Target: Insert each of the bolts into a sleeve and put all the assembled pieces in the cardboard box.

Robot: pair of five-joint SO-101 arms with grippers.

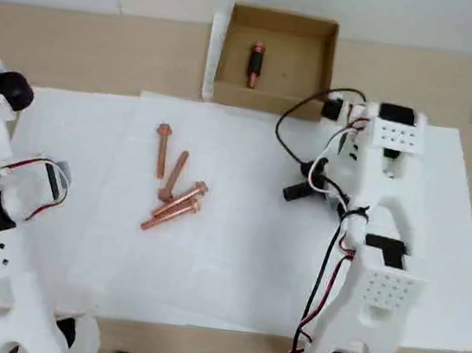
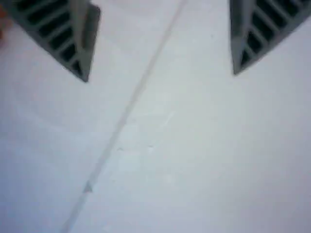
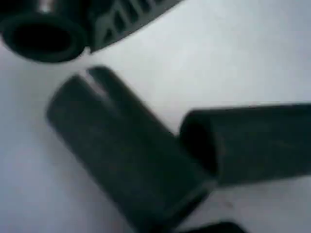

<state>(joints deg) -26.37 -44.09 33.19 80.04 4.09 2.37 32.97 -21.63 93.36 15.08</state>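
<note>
Hangs the left gripper (image 2: 160,41) over white paper (image 2: 194,160), jaws spread wide, likely ready for 1 of 4 loose bolts (image 1: 172,177). Sets the right gripper (image 3: 121,17) low among black sleeves (image 3: 126,160), probably to pick 1; cannot tell its grip. Finds 1 assembled piece (image 1: 255,64) already in the cardboard box (image 1: 302,72).

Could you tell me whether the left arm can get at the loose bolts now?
Probably yes: the bolts lie bare on the white paper, with nothing between them and the open left gripper.
</note>
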